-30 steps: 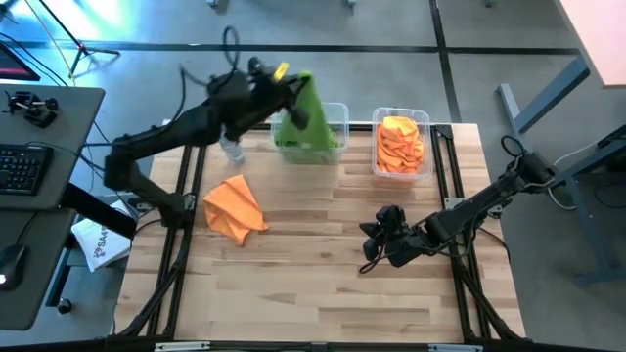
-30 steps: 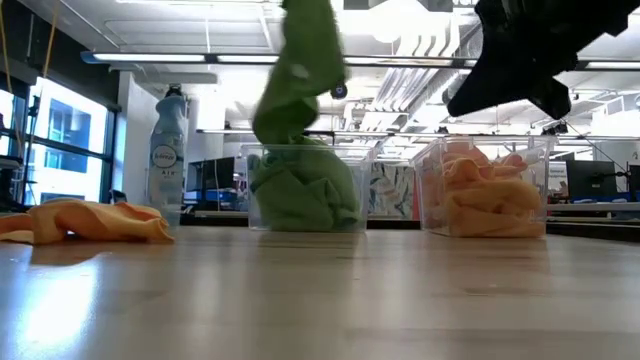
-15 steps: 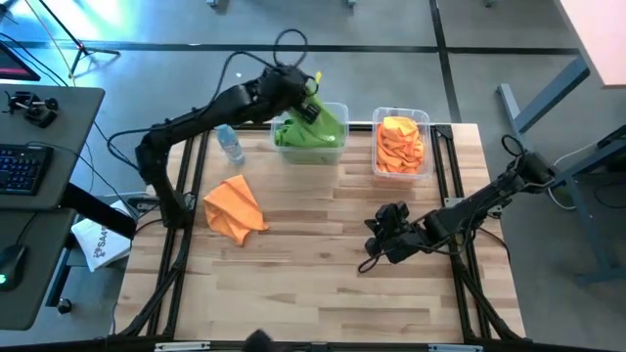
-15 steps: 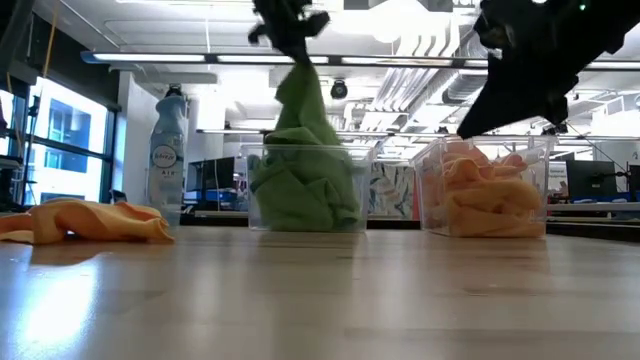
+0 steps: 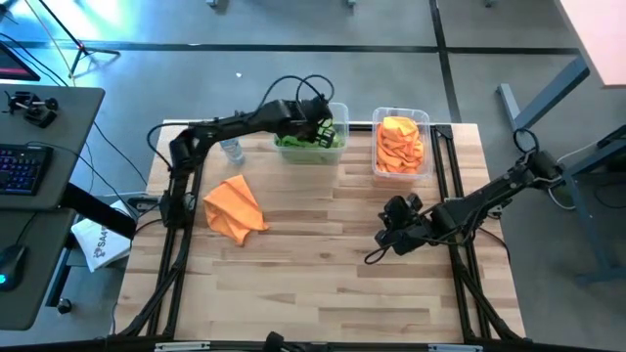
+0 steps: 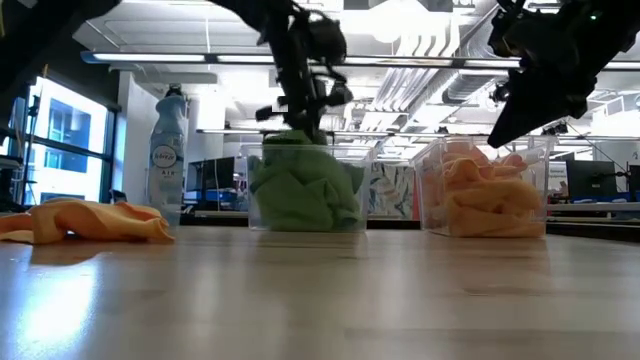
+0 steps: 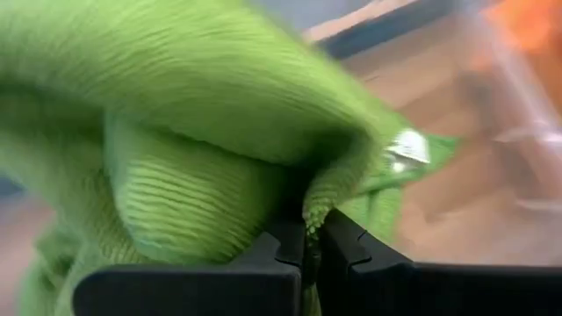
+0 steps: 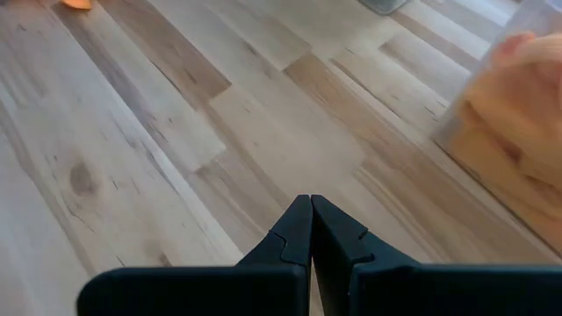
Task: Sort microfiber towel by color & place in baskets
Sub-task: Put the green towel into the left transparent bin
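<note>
While the green microfiber towel (image 7: 176, 140) is pinched in the clenched left hand (image 5: 318, 115), it is held directly over the wider clear basket (image 5: 339, 110) at the far middle of the surface (image 5: 323, 264); in the low view its bulk is seen bunched on the green pile inside that basket, just beneath the hand. From the left wrist view the fabric is seen caught between the two dark fingers (image 7: 263, 254), so the towel is judged not yet let go.

The relation that matters: the towel hangs straight down from the hand into the basket below, so only an opening of the fingers is judged to be needed, no sideways travel. No clear long axis can be given for the crumpled cloth.

The narrower basket (image 5: 426, 119), just beside the first on its right, is filled with orange towels (image 5: 399, 142). One loose orange towel (image 5: 233, 207) lies crumpled on the left part of the surface, well apart from both baskets. The left arm is the nearer one to it; the orange basket sits nearer the right arm.

The right hand (image 5: 395, 235) is closed on nothing, hovering over bare wood at the right-middle of the surface.

A clear spray bottle (image 6: 167, 150) with a white label stands near the green basket's left; its print cannot be read. No other writing is legible.
</note>
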{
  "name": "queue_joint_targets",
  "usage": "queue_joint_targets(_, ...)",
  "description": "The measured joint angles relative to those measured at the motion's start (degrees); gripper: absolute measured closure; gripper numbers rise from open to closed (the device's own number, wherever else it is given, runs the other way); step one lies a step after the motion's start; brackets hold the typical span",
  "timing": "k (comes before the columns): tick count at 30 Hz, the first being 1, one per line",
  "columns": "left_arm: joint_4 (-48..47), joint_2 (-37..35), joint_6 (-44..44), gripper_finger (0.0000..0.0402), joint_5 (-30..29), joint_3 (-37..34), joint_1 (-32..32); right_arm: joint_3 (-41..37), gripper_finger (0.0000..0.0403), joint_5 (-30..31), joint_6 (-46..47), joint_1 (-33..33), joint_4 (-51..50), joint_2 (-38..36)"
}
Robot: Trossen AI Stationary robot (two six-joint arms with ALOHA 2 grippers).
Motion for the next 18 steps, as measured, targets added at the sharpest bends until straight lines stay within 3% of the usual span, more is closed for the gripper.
queue_joint_targets(3,-1.0,2.4,-6.0,0.0401,1.2,0.0,0.9,0.0,0.0403,0.0,-0.1,0.0,-1.4,-0.6)
queue_joint_targets(18,1.4,8.8,-12.1,0.0401,6.0,0.0,4.6,0.0,0.0403,-3.3,-0.6,0.0,-2.6,-0.6)
